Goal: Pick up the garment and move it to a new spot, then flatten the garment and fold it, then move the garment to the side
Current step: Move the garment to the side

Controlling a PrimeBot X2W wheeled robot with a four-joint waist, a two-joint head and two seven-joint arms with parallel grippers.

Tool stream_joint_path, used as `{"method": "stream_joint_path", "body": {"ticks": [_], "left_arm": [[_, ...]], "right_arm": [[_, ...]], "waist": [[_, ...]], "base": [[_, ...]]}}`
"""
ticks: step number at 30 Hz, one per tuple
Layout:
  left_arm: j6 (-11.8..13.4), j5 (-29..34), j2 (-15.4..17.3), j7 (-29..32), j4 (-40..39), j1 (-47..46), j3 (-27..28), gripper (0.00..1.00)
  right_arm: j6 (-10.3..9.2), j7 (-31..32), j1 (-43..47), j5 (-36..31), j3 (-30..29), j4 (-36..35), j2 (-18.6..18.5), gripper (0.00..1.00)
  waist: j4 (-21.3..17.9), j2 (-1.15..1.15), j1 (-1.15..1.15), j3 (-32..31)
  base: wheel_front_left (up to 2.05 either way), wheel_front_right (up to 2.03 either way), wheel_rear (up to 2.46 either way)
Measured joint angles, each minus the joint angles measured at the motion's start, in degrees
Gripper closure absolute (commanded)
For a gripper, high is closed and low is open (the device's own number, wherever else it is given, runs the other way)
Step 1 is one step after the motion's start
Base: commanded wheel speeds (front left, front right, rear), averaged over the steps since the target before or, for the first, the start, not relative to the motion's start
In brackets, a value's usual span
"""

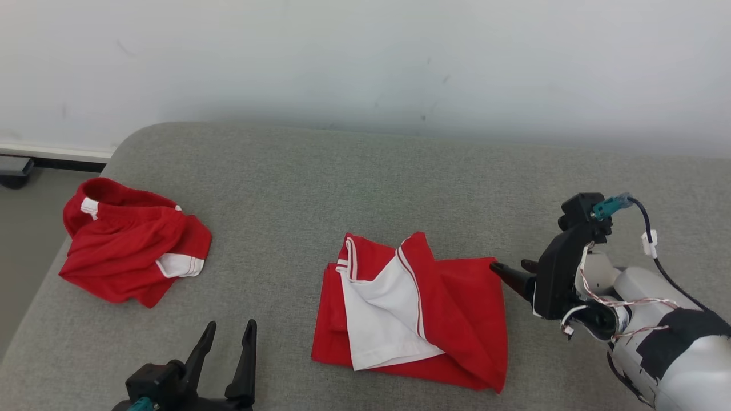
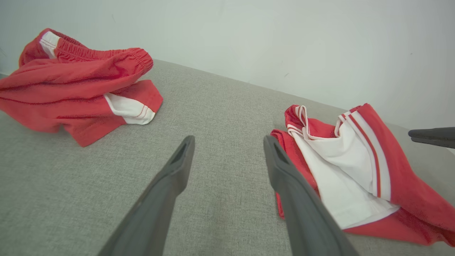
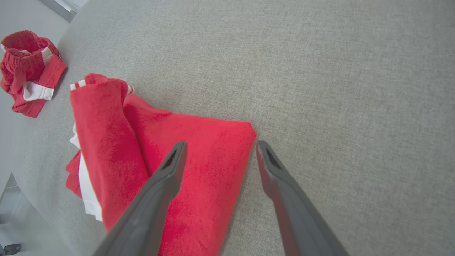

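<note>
Head view: the right gripper (image 1: 507, 267) stands with its two dark fingers spread wide and holding nothing, its tips at the nearest corner of the folded red garment (image 1: 457, 297). The garment lies directly ahead of this claw on the grey cushion (image 1: 342, 182), with a white panel and striped trim turned up on the side farthest from the fingertips. The left gripper (image 1: 231, 323) is likewise wide open and empty; the folded garment lies ahead of it and off to its right, apart from its fingers. A pair of crumpled red shorts (image 1: 125, 245) with white trim rests ahead of the left claw and to its left, well apart from the folded garment. A white wall (image 1: 365, 57) rises behind the cushion

Right wrist view: the right gripper (image 3: 220, 144) shows one finger over the red cloth of the garment (image 3: 213, 131) and the other over bare cushion (image 3: 320, 71), the garment's corner lying just beyond the gap. The shorts (image 3: 25, 64) sit far ahead, at the cushion's edge

Left wrist view: the left gripper (image 2: 229, 138) hovers over bare cushion (image 2: 213, 106); the garment (image 2: 355, 153) lies just beside its right-hand finger, the shorts (image 2: 71, 81) ahead to the left, and the right gripper (image 2: 412, 135) points in from beyond the garment
</note>
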Motion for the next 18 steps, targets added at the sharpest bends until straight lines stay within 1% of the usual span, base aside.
{"method": "stream_joint_path", "body": {"ticks": [8,13,18], "left_arm": [[-0.08,0.66,-0.15,0.00,-0.81,-0.08,-0.37,0.00],[-0.14,0.86,-0.42,0.00,-0.79,-0.12,-1.00,0.00],[-0.64,0.94,-1.40,0.00,-0.57,-0.52,-1.78,0.00]], "right_arm": [[0.15,-1.14,6.25,1.92,-0.83,-2.85,-0.83,0.00],[0.15,0.66,6.69,3.24,-0.75,-4.43,-0.78,0.00],[0.15,3.24,6.71,4.53,-0.48,-5.41,-1.22,0.00]], "waist": [[-2.60,0.00,0.00,-0.33],[-2.72,0.00,0.00,-0.21],[-2.06,0.00,0.00,-0.15]], "base": [[0.00,0.00,0.00],[0.00,0.00,0.00],[0.00,0.00,0.00]]}}
